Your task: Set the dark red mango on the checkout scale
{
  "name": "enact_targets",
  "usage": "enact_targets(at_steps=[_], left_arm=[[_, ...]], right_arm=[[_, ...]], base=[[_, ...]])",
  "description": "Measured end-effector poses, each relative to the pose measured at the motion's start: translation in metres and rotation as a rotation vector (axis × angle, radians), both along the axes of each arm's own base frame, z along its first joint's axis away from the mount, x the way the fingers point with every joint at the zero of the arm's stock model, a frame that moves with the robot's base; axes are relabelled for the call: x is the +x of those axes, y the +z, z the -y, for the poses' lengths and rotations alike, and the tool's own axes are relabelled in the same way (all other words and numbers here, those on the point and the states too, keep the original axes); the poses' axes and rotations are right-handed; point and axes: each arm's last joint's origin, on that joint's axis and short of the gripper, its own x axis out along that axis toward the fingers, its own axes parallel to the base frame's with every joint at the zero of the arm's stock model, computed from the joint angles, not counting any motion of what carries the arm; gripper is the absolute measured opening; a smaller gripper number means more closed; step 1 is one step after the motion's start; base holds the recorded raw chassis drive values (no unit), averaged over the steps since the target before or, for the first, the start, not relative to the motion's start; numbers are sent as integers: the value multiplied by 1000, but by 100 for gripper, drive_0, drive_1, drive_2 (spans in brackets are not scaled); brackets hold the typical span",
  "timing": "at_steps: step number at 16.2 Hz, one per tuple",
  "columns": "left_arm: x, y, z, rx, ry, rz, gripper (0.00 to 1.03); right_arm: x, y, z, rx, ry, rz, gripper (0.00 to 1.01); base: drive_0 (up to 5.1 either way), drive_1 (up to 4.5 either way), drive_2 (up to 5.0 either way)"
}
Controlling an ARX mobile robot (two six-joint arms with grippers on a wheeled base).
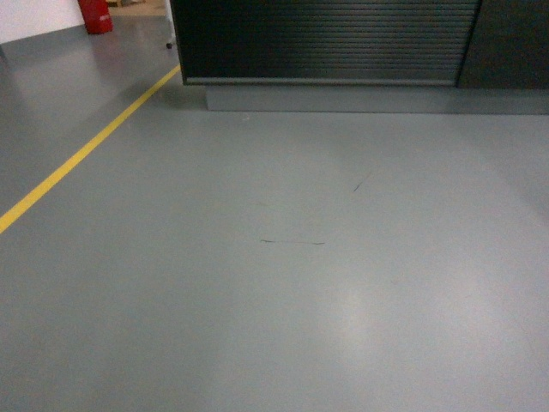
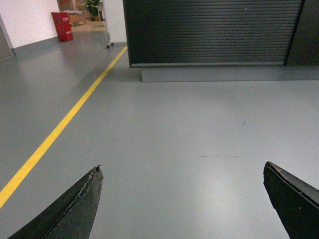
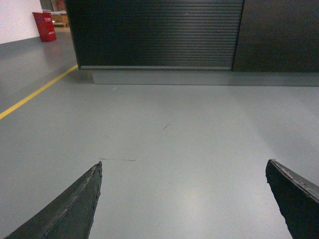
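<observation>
1. Progress: we judge the task barely begun. Neither the dark red mango nor the scale shows in any view, so we cannot say where the fruit lies; nothing is grasped and nothing has been placed.
2. Checkout (image 1: 326,39): we see only its dark, horizontally ribbed front panel and the grey plinth below it, standing across a stretch of bare grey floor (image 1: 283,283) from us. We still have to close on it, or first on wherever the mango is.
3. Left gripper (image 2: 182,199): fingers (image 2: 75,209) spread wide apart, with only floor between them.
4. Right gripper (image 3: 182,199): fingers (image 3: 75,206) likewise wide apart and holding nothing.
5. Other items: a yellow floor line (image 1: 86,150) running diagonally at left; a red container (image 2: 62,26) far off by the white wall, too small for us to identify; faint scuff marks on the floor.
6. Hidden or cut off: the top of the checkout surface lies above the frame in all three views, so anything standing on it is unseen. Both arms are absent from the head view; only the finger tips enter the wrist views.
</observation>
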Motion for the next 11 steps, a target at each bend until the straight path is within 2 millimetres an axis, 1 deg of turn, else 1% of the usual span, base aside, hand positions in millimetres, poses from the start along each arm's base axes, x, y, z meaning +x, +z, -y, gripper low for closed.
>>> enact_targets(at_steps=[9, 11], left_arm=[[0, 0, 0, 0, 0, 0, 98], [0, 0, 0, 0, 0, 2, 98]], right_arm=[[0, 0, 0, 0, 0, 1, 98], [0, 0, 0, 0, 0, 2, 98]], base=[[0, 0, 0], [9, 291, -273]])
